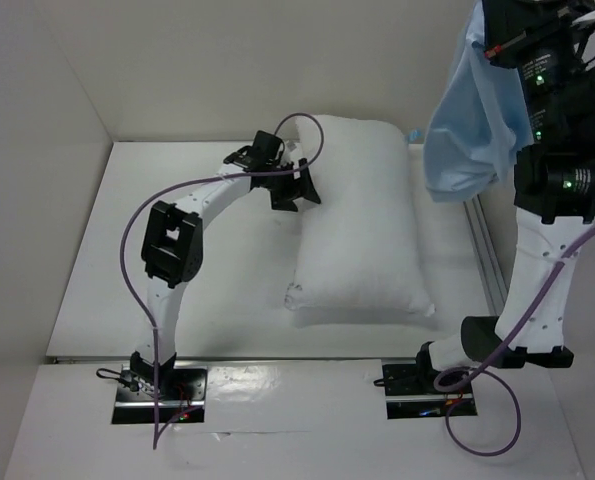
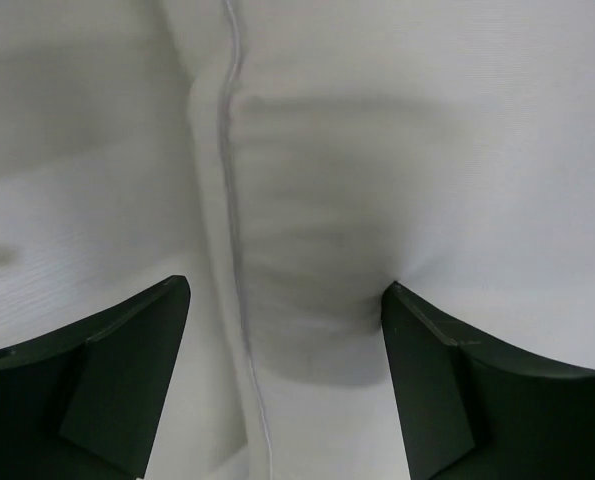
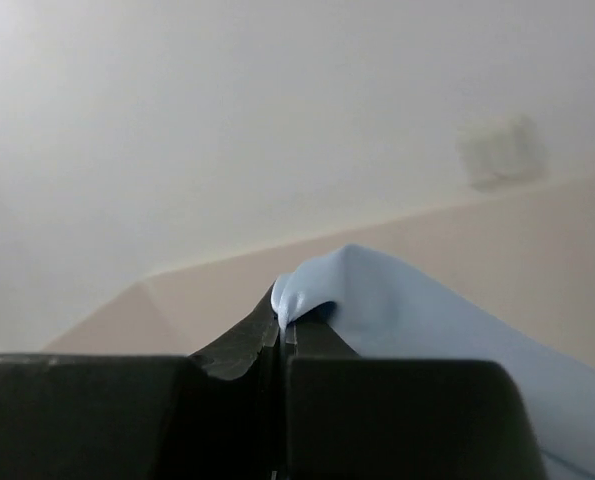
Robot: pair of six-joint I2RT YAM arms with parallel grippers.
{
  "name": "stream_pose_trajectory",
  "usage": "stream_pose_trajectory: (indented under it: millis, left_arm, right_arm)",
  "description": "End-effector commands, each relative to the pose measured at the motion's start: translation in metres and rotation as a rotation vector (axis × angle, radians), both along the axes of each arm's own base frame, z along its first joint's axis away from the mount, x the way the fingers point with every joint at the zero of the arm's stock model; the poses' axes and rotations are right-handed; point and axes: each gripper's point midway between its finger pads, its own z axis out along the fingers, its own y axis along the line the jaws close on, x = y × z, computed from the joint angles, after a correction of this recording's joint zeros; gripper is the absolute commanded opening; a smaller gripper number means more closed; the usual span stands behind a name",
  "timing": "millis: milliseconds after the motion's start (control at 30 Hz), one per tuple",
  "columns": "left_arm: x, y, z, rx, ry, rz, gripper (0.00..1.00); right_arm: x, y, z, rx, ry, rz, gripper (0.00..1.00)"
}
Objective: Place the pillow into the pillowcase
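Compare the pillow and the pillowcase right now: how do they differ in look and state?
The pillow is white and plump; the pillowcase is light blue and thin. The pillow lies flat on the table; the pillowcase hangs in the air. The pillowcase is pinched in the shut right tool; the pillow is merely straddled by the open left tool. Both are soft fabric.

The table (image 1: 97,290) lies open across the left of the frame, up to the side wall (image 1: 37,200). The pillow (image 1: 362,220) fills the centre. The left arm (image 1: 172,250) arches over bare tabletop toward the pillow's upper-left corner. At upper right, the hanging pillowcase (image 1: 467,130) crowds the gap beside the right arm (image 1: 552,180).
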Motion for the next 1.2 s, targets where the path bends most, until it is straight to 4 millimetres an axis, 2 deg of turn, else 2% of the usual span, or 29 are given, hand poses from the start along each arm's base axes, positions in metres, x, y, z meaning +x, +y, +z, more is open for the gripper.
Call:
stream_pose_trajectory:
  millis: [0, 33, 100, 133, 167, 233, 267, 300, 333, 367, 400, 433, 467, 500, 567, 600, 633, 667, 733, 767, 833, 933, 967, 1000, 1033, 1067, 1100, 1133, 1167]
  left_arm:
    - [-0.008, -0.064, 0.027, -0.148, -0.026, -0.055, 0.87]
    - [-0.006, -0.077, 0.037, -0.186, -0.054, -0.055, 0.87]
    - [-0.024, -0.107, 0.042, -0.255, -0.029, -0.095, 0.87]
    - [-0.028, -0.118, 0.034, -0.271, -0.015, -0.114, 0.87]
    - [-0.035, -0.127, 0.046, -0.315, -0.018, -0.154, 0.86]
    - [-0.039, -0.125, 0.058, -0.331, -0.021, -0.159, 0.86]
    - [-0.027, -0.104, 0.064, -0.312, -0.056, -0.127, 0.86]
    - [-0.029, -0.083, 0.051, -0.28, -0.029, -0.095, 0.86]
    - [-0.027, -0.063, 0.057, -0.278, -0.03, -0.061, 0.86]
    - [-0.027, -0.039, 0.091, -0.296, -0.093, -0.037, 0.86]
    - [-0.017, 0.006, 0.08, -0.266, -0.078, 0.041, 0.86]
    - [-0.019, 0.032, 0.085, -0.25, -0.073, 0.08, 0.86]
    - [-0.018, 0.057, 0.092, -0.232, -0.086, 0.124, 0.86]
    - [-0.014, 0.106, 0.111, -0.198, -0.149, 0.205, 0.86]
    - [-0.026, 0.157, 0.114, -0.117, -0.116, 0.316, 0.86]
    - [-0.024, 0.203, 0.111, -0.045, -0.116, 0.433, 0.86]
    - [-0.032, 0.225, 0.124, -0.017, -0.136, 0.497, 0.86]
    - [-0.038, 0.245, 0.122, 0.024, -0.123, 0.561, 0.86]
    - [-0.054, 0.295, 0.111, 0.152, -0.077, 0.723, 0.86]
    - [-0.061, 0.306, 0.12, 0.164, -0.108, 0.76, 0.86]
    - [-0.071, 0.322, 0.12, 0.158, -0.101, 0.814, 0.86]
    - [-0.078, 0.325, 0.115, 0.147, -0.096, 0.803, 0.86]
    - [-0.079, 0.325, 0.111, 0.154, -0.089, 0.795, 0.86]
    - [-0.08, 0.325, 0.11, 0.161, -0.094, 0.786, 0.86]
    - [-0.081, 0.325, 0.106, 0.168, -0.087, 0.779, 0.86]
    - [-0.083, 0.325, 0.101, 0.171, -0.073, 0.778, 0.86]
    - [-0.084, 0.322, 0.097, 0.165, -0.052, 0.769, 0.86]
    - [-0.087, 0.319, 0.091, 0.153, -0.032, 0.756, 0.87]
    - [-0.093, 0.316, 0.078, 0.151, 0.013, 0.746, 0.87]
  right_arm:
    - [0.003, 0.052, 0.005, -0.049, -0.065, 0.288, 0.0]
    - [0.0, 0.065, 0.003, -0.063, -0.068, 0.354, 0.0]
    - [0.009, 0.09, -0.006, -0.059, -0.05, 0.448, 0.0]
    - [0.012, 0.1, -0.011, -0.055, -0.033, 0.484, 0.0]
    - [0.025, 0.111, -0.023, -0.054, -0.001, 0.516, 0.0]
    - [0.027, 0.146, -0.04, -0.074, 0.04, 0.617, 0.0]
    - [0.042, 0.161, -0.059, -0.078, 0.092, 0.658, 0.0]
    - [0.041, 0.186, -0.073, -0.091, 0.126, 0.719, 0.0]
    - [0.037, 0.199, -0.074, -0.097, 0.129, 0.757, 0.0]
    - [0.038, 0.214, -0.081, -0.109, 0.139, 0.785, 0.0]
    - [0.036, 0.248, -0.097, -0.131, 0.165, 0.859, 0.0]
    - [0.027, 0.262, -0.091, -0.143, 0.14, 0.89, 0.0]
    - [0.022, 0.278, -0.094, -0.146, 0.139, 0.924, 0.0]
    - [0.018, 0.304, -0.108, -0.161, 0.165, 0.973, 0.0]
    - [0.018, 0.322, -0.124, -0.169, 0.196, 0.988, 0.0]
    - [0.024, 0.331, -0.142, -0.17, 0.241, 0.993, 0.0]
    - [0.028, 0.338, -0.15, -0.167, 0.244, 0.99, 0.0]
    - [0.031, 0.35, -0.177, -0.175, 0.303, 1.008, 0.0]
    - [0.051, 0.365, -0.22, -0.175, 0.407, 0.982, 0.0]
    - [0.06, 0.369, -0.239, -0.184, 0.45, 0.968, 0.0]
    - [0.072, 0.384, -0.283, -0.199, 0.551, 0.974, 0.0]
    - [0.082, 0.392, -0.335, -0.224, 0.673, 0.977, 0.0]
    - [0.092, 0.389, -0.374, -0.245, 0.773, 0.959, 0.08]
    - [0.091, 0.39, -0.381, -0.249, 0.804, 0.968, 0.24]
    - [0.097, 0.382, -0.391, -0.264, 0.829, 0.957, 0.31]
    - [0.102, 0.368, -0.404, -0.278, 0.881, 0.944, 0.46]
    - [0.106, 0.36, -0.403, -0.299, 0.885, 0.938, 0.57]
    - [0.116, 0.344, -0.408, -0.322, 0.909, 0.865, 0.66]
    - [0.12, 0.314, -0.412, -0.373, 0.955, 0.785, 0.7]
